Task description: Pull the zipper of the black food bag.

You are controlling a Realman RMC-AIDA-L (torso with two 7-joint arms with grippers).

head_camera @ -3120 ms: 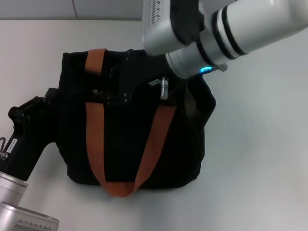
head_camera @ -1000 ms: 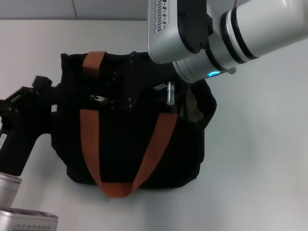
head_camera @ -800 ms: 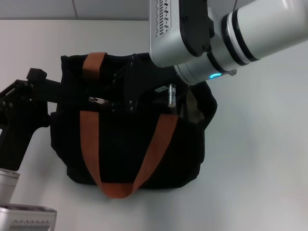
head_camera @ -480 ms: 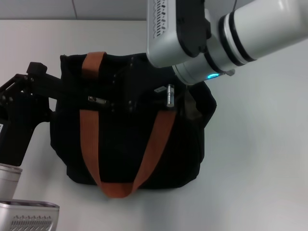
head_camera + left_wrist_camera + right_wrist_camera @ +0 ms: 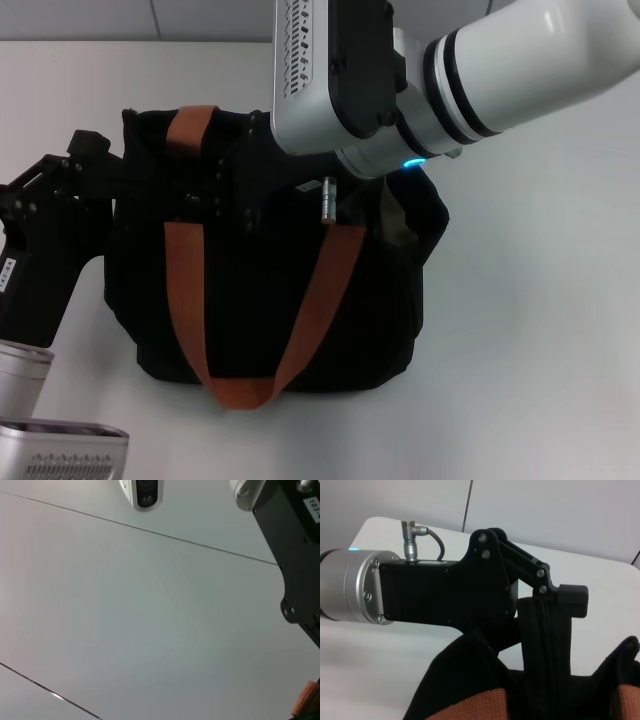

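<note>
The black food bag stands mid-table, its orange-brown strap handles draped down the front. At the bag's upper left corner is my left gripper. The right wrist view shows this left gripper shut on a fold of the bag's black edge. My right gripper reaches down over the top of the bag near its left end, black against black fabric. The zipper is hidden there, under the right gripper or behind the strap.
A silver connector plug sticks out of the right wrist above the bag. The white table lies bare to the right of and in front of the bag. The left wrist view shows mostly pale surface.
My right gripper has slid left along the top of the bag. The silver pull tab seen beside it earlier no longer shows. The left gripper has kept its hold at the corner.
</note>
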